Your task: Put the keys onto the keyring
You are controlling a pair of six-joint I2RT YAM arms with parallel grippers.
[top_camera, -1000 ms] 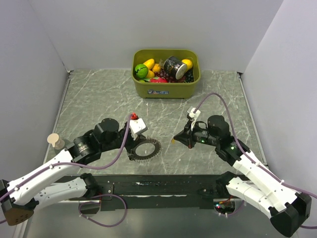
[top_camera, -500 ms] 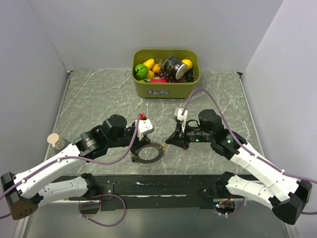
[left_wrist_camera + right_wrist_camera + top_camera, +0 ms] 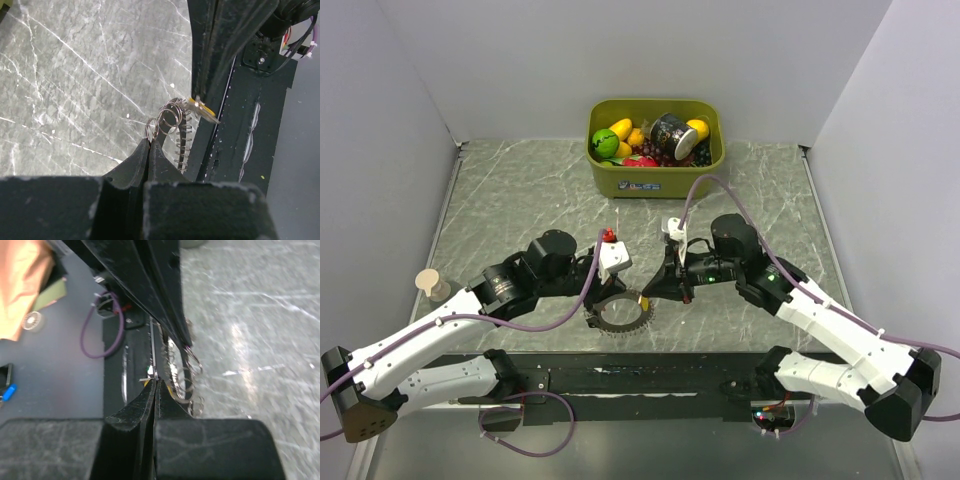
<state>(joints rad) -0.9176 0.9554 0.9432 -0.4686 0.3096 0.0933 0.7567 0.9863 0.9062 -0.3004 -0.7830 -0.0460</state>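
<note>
The keyring (image 3: 621,313), a grey ring with a coiled rim, is held up above the near middle of the table. My left gripper (image 3: 604,302) is shut on one of its small wire loops, as the left wrist view (image 3: 149,142) shows, with the keyring (image 3: 181,134) just beyond the tips. My right gripper (image 3: 647,296) is shut on a yellow key (image 3: 641,299) and holds it against the ring's right rim. In the right wrist view (image 3: 156,382) the yellow key (image 3: 172,390) touches the keyring (image 3: 189,371). The key also shows in the left wrist view (image 3: 202,107). Other keys are out of view.
An olive bin (image 3: 654,181) with toy fruit and a dark can stands at the back middle. A small beige object (image 3: 432,285) sits at the left edge. A black strip (image 3: 650,375) runs along the table's near edge. Grey walls close three sides.
My right gripper has moved left with the yellow key until it meets the keyring. My left gripper shifted right with the ring, then stayed still.
</note>
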